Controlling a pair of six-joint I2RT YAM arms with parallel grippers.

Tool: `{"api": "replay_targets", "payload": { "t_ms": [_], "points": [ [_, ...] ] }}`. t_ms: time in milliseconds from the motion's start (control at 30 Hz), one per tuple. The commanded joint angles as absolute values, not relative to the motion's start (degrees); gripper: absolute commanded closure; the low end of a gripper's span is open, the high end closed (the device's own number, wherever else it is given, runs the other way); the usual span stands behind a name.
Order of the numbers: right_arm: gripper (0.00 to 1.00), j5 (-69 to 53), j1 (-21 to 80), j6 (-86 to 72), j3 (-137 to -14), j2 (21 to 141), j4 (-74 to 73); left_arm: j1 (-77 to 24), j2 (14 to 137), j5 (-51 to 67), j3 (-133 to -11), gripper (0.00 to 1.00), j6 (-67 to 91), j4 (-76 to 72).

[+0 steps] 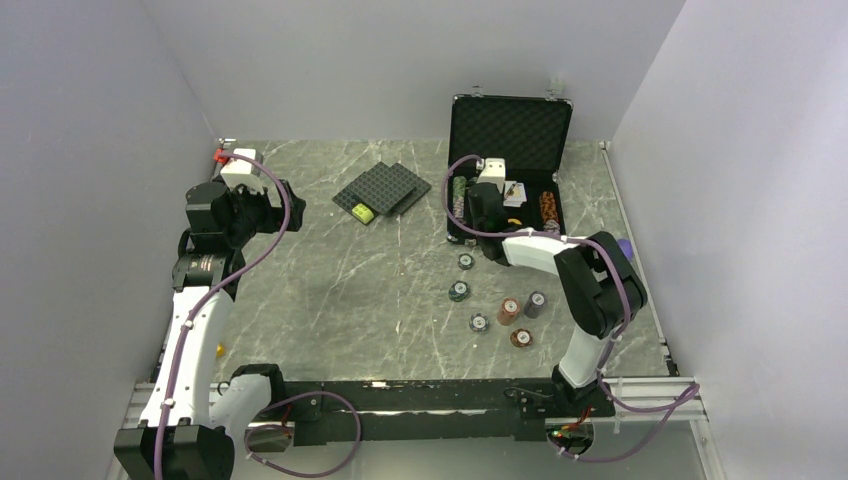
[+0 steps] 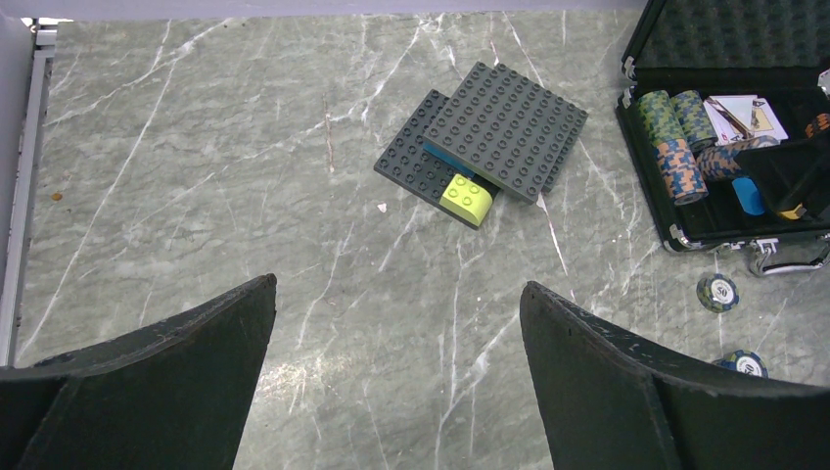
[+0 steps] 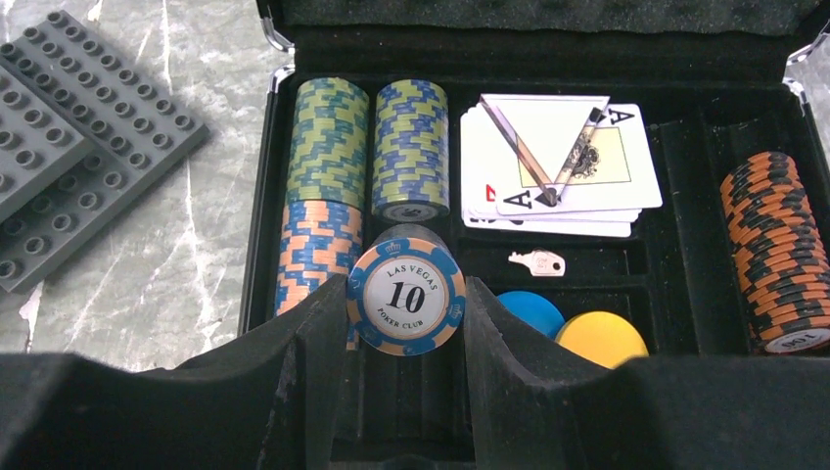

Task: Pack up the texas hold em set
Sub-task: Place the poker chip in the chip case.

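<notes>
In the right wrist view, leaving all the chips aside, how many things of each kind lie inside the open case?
Discs: 2, a blue disc and a yellow disc
Key: 1
Pile of cards: 1
Total: 4

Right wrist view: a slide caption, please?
Right gripper holds a stack of blue-orange 10 chips over the open briefcase, beside stacked chips.

Grey studded plates (image 1: 385,188), lime brick (image 1: 362,213), marble table (image 1: 350,300)
</notes>
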State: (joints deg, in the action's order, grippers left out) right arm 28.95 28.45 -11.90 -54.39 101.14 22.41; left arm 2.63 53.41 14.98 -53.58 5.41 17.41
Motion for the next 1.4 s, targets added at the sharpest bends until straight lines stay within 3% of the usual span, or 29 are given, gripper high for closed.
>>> {"api": "replay_targets", "payload": {
  "t_ms": [0,67,100,200,300,500,733,1167,1367],
  "points": [
    [1.0,28.92,28.54,-14.91,-55.32,99.88,23.87,2.39,53.19,15.46,-53.34,0.02,5.89,15.74],
    [1.0,27.46,28.59,-16.64,-55.72,99.75,20.0,2.4,53.13,15.55,-53.35,0.02,5.92,15.73],
    [0.93,27.02,28.62,-17.65,-55.68,99.49,17.77,2.41,53.09,15.47,-53.3,0.02,5.97,15.72],
    [0.61,25.67,28.74,-20.37,-52.94,96.26,14.04,2.38,52.93,15.51,-53.28,0.02,5.98,15.73],
    [0.37,24.68,28.73,-21.12,-50.95,91.8,10.11,2.4,52.84,15.77,-53.33,0.02,6.05,15.67],
    [0.19,21.61,28.32,-17.97,-56.95,86.68,-4.37,2.38,52.69,15.84,-53.34,0.02,6.15,15.52],
    [0.21,13.6,25.3,-16.23,-69.7,92.96,-20.72,2.43,52.57,15.34,-53.26,0.02,5.93,15.74],
    [0.21,14.5,24.97,-13.48,-63.34,96.94,-20.66,2.32,52.73,15.16,-53.31,0.02,5.89,15.79],
    [0.28,14.58,23.96,-14.12,-62.87,98.73,-19.41,2.33,52.82,15.1,-53.21,0.02,5.89,15.82]
  ]
}}
